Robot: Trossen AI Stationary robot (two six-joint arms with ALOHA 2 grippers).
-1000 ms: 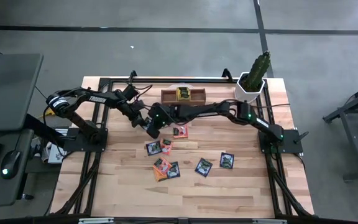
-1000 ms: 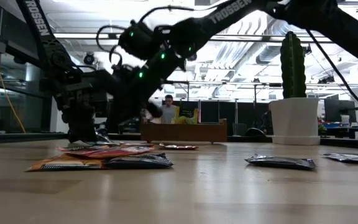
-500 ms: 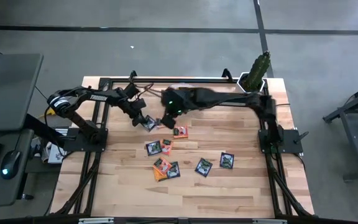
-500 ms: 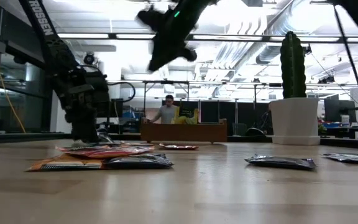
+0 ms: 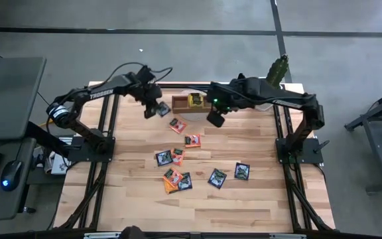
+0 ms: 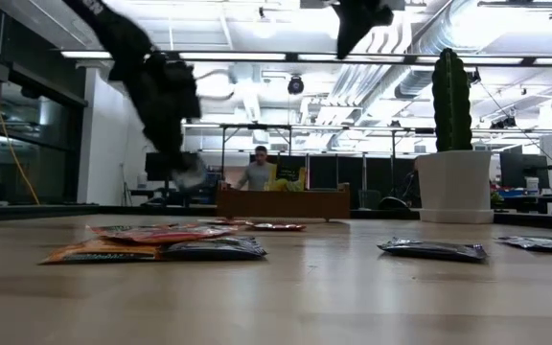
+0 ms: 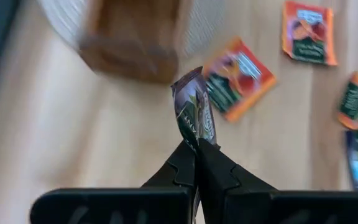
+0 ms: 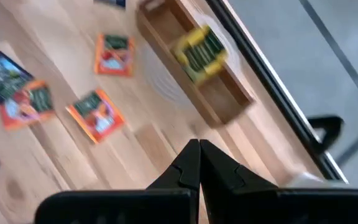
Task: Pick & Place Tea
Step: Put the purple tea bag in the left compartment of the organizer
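Note:
A dark tea sachet (image 7: 194, 112) hangs clear of the table, with my left gripper (image 7: 196, 148) shut on it. In the high view that gripper (image 5: 154, 109) is just left of the brown wooden tray (image 5: 182, 104), whose middle compartment holds yellow-green sachets (image 5: 195, 99). My right gripper (image 5: 215, 119) is shut on nothing, high above the table, near-right of the tray. Several orange and dark sachets (image 5: 177, 125) lie flat on the wood, from the middle toward the near edge. My left gripper pinches the dark sachet by its lower edge (image 7: 195, 138) between its two fingertips. The fingers slant down from above. The sachet sticks out past the fingertips, edge-on and a little bent, clear of the table and of the tray.
A cactus in a white pot (image 5: 272, 83) stands at the far right corner. Loose sachets (image 5: 217, 177) are scattered over the middle of the wood. A black metal frame (image 5: 111, 119) runs along the table's sides. A person (image 6: 257, 172) shows beyond the table.
My left gripper has risen from the table with the dark sachet, now lifted clear, and gone toward the far edge beside the tray, rolling as it went. My right gripper has climbed high and drawn back toward the table's right, staying shut.

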